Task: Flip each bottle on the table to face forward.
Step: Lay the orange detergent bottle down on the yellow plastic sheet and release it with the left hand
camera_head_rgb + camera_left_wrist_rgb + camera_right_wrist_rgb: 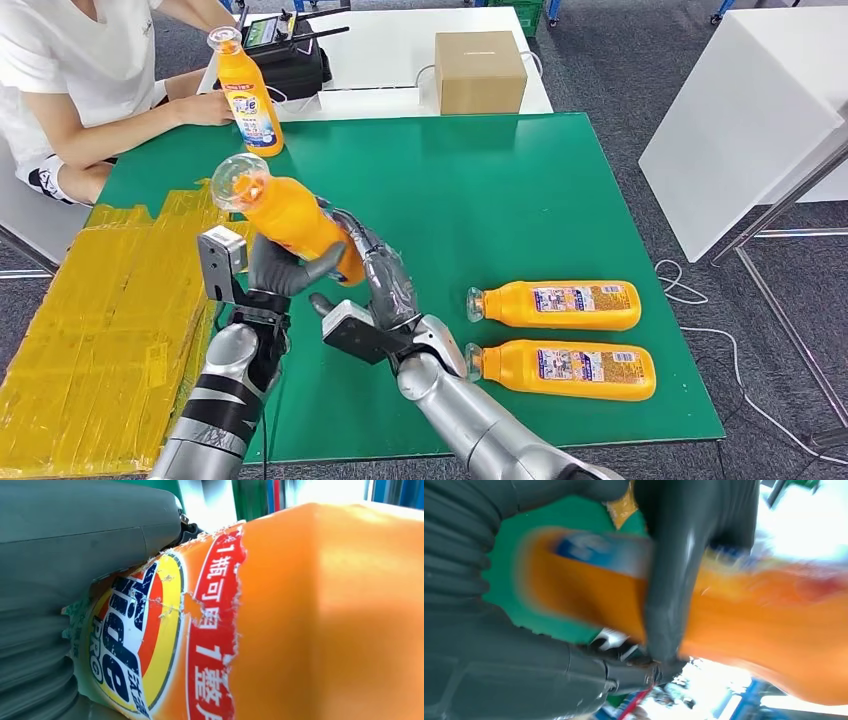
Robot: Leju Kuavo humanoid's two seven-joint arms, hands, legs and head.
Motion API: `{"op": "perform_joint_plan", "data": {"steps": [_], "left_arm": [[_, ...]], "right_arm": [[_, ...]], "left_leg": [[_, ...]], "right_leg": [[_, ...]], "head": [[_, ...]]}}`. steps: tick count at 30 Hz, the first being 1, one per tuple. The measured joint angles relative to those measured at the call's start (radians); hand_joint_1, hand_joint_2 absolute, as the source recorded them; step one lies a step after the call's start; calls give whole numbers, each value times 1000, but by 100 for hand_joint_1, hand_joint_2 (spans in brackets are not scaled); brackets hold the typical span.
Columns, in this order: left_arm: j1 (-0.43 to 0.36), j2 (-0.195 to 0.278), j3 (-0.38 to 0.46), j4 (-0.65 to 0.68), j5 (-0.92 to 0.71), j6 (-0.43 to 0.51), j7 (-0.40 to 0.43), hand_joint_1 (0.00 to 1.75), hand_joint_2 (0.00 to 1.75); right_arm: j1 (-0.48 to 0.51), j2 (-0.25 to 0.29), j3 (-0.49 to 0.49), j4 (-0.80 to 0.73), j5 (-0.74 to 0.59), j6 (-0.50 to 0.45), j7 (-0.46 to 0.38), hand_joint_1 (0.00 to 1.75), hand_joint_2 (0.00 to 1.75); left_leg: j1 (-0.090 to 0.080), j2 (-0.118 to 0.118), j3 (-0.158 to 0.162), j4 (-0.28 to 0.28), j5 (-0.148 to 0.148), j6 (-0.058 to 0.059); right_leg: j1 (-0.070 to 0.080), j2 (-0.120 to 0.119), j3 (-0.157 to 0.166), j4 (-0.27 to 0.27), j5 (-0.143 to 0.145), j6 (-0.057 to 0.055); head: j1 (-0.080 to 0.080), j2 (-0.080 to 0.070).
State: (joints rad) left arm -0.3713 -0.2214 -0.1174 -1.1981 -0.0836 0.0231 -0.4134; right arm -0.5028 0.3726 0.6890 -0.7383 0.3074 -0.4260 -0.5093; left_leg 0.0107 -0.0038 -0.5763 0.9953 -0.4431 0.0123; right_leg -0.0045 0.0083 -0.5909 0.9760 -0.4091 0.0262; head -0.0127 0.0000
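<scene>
Held in mid-air above the left part of the green worktop [560, 180]: one orange bottle [290, 215], gripped by the left hand, the right hand open at its base end. Left hand [275, 272] wrapped under and around the lower body, thumb across the front; in the left wrist view, pressed right against the printed label. Right hand [385, 275] reaching in from the right, dark fingers [684, 580] open across the bottle's base end, though heavily blurred in the right wrist view, so exact contact uncertain. Long axis tilted, running from base at lower right up to clear cap at upper left, cap pointing away from the robot and toward the seated person [70, 80]. Both hands equally near, meeting on the lower half; neck and cap free.

Well apart to the right, two more bottles [555, 305] [560, 368] lying flat, parallel, caps pointing left. At the far left edge, a fourth bottle [248, 95] standing upright, steadied by the person's hand.
</scene>
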Motion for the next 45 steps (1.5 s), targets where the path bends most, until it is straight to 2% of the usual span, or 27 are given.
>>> {"op": "perform_joint_plan", "data": {"steps": [2,6,12,15,17,19,21,24,26,29,31,34,36,40,44,45], "left_arm": [[-8,4,39,-19,-90,100,2,175,175],[-21,14,124,-42,-222,221,4,175,175],[-39,25,242,-47,-325,348,-10,175,175],[-47,29,288,-47,-380,401,-21,175,175],[-53,35,307,-46,-457,471,-24,175,175],[-60,45,319,-43,-617,564,-6,175,175],[-68,61,338,-38,-906,640,37,175,175],[-80,89,376,-19,-1358,669,118,175,175],[-84,107,390,1,-1479,670,147,175,175],[-86,120,398,18,-1450,671,167,175,175],[-92,140,390,44,-1453,672,234,175,175],[-109,217,310,138,-1482,674,429,175,175],[-119,276,241,215,-1484,674,524,175,175],[-117,359,169,343,-1486,674,561,175,175],[-109,401,157,421,-1476,674,542,175,175],[-107,408,164,440,-1475,674,531,175,175]], "right_arm": [[54,0,-47,-83,92,45,3,0,175],[154,-2,-138,-276,190,124,8,0,175],[243,-20,-202,-507,225,145,10,0,175],[270,-23,-217,-569,228,147,11,0,175],[281,-24,-225,-597,228,144,11,0,175],[294,-26,-230,-625,228,132,7,0,175],[311,-31,-232,-658,226,109,-4,0,175],[335,-43,-233,-711,216,71,-17,0,175],[344,-51,-235,-738,213,61,-19,0,175],[353,-59,-238,-761,210,58,-19,0,175],[356,-66,-240,-777,205,56,-19,0,175],[355,-90,-244,-816,184,72,3,0,175],[352,-115,-252,-846,144,119,33,0,175],[343,-164,-280,-881,31,221,55,0,175],[343,-193,-310,-899,-32,255,49,0,0],[345,-199,-320,-904,-48,261,45,0,0]], "left_leg": [[0,0,0,0,0,0],[0,-2,-1,0,0,0],[0,-1,0,0,0,0],[0,-1,-1,0,0,0],[0,-1,-1,0,0,0],[0,-1,0,0,0,0],[0,-1,0,0,0,0],[0,0,0,0,0,0],[0,0,0,0,0,0],[0,1,0,0,0,0],[0,0,0,0,0,0],[0,1,0,0,0,0],[0,1,0,0,0,0],[0,1,0,0,0,0],[0,0,0,0,0,0],[0,0,-1,0,0,0]], "right_leg": [[0,0,0,0,0,0],[0,-2,0,0,0,0],[0,-1,0,0,0,0],[0,-2,0,0,0,0],[0,-1,0,0,0,0],[0,-1,0,0,0,0],[0,-1,0,0,0,0],[0,-1,0,0,0,0],[0,0,-1,0,0,0],[0,0,-1,0,0,0],[0,0,-1,0,0,0],[0,1,-1,0,0,0],[0,1,0,0,0,0],[0,1,-1,0,0,0],[0,0,-1,0,0,0],[0,0,0,0,0,0]], "head": [[0,0],[0,0],[0,0],[0,0],[0,0],[0,0],[0,0],[0,0],[0,0],[0,0],[0,0],[0,0],[0,0],[0,0],[0,0],[0,0]]}}
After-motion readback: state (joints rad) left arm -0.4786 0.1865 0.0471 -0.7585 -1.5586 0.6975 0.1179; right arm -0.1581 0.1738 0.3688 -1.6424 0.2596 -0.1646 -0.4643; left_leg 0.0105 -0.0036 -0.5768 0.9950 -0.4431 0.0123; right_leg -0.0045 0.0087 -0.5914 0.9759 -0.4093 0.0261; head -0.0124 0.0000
